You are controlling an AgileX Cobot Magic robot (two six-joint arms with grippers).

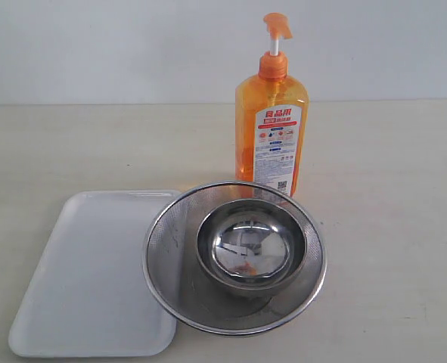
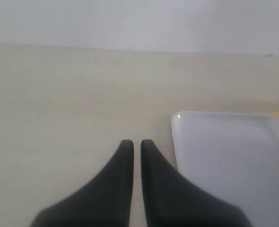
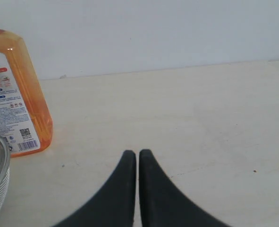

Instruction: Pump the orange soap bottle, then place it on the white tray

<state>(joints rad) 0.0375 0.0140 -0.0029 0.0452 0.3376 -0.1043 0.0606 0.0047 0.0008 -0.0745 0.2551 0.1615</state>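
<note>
Exterior view, orange soap bottle [image 1: 272, 128] upright on the tabletop [image 1: 389, 189] behind the strainer [image 1: 166, 257], white tray [image 1: 94, 280] beside it, left wrist view, my left pincer [image 2: 133, 142] closed, empty, beside the tray, right wrist view, my right pincer [image 3: 138, 152] closed, empty, bottle apart from it.

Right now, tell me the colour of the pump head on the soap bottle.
The pump head is orange, on a white stem; the exterior view shows it best.

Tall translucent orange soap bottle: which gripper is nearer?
Right. The right gripper has the orange soap bottle close beside it; the left gripper sits by the flat white plastic tray, bottle out of its view.
</note>
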